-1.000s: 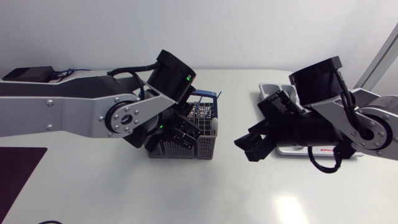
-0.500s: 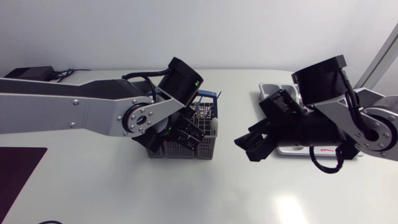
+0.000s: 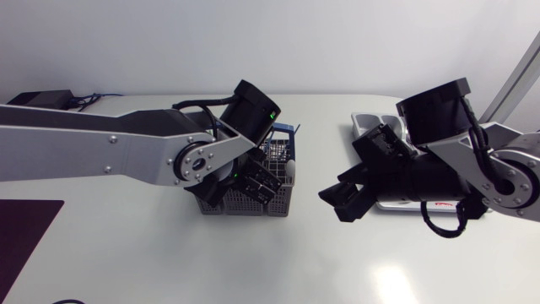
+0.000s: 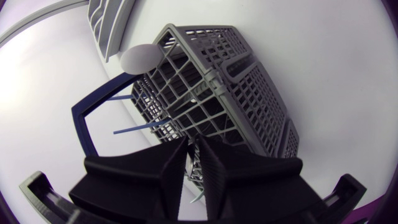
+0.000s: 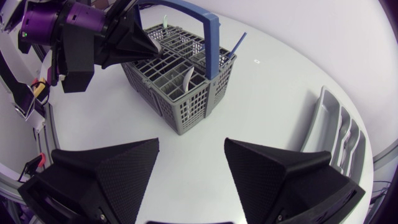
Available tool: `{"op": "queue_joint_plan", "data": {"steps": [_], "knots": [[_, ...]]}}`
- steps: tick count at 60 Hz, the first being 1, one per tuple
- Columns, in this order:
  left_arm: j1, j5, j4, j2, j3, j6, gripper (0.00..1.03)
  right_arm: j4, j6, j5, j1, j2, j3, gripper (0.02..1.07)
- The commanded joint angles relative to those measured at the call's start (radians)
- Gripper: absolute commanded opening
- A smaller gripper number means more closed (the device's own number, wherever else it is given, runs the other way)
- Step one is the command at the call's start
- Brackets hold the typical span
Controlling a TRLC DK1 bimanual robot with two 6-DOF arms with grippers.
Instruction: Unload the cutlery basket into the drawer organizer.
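The grey cutlery basket [image 3: 283,201] with its blue handle [image 3: 283,132] stands mid-table. My left gripper [image 3: 253,179] hangs low over its compartments, also seen as left gripper [image 4: 193,149] and left gripper [image 5: 146,46]. A white spoon [image 4: 143,57] and a thin blue utensil [image 4: 143,127] stick out of the basket [image 4: 236,81]. My right gripper [image 3: 344,201] is open and empty, between the basket [image 5: 180,93] and the grey drawer organizer [image 3: 364,122], which the right arm partly hides. The organizer [image 5: 339,134] holds some cutlery.
A black box [image 3: 38,100] sits at the back left corner. A dark mat [image 3: 25,236] lies at the front left edge. Bare white tabletop stretches in front of the basket and both arms.
My left arm has swung to the right, carrying its wrist further over the basket. The right arm and the basket have stayed in place.
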Motion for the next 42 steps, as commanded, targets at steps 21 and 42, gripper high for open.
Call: {"op": "queue_joint_plan", "data": {"steps": [21, 42], "knots": [[-0.009, -0.04, -0.021, 0.019, 0.015, 0.017, 0.09, 0.001, -0.012, -0.007, 0.008, -0.027, -0.042, 0.78], [-0.011, -0.052, -0.012, -0.023, -0.004, 0.002, 0.09, 0.003, -0.007, -0.007, 0.008, -0.03, -0.042, 0.78]]}}
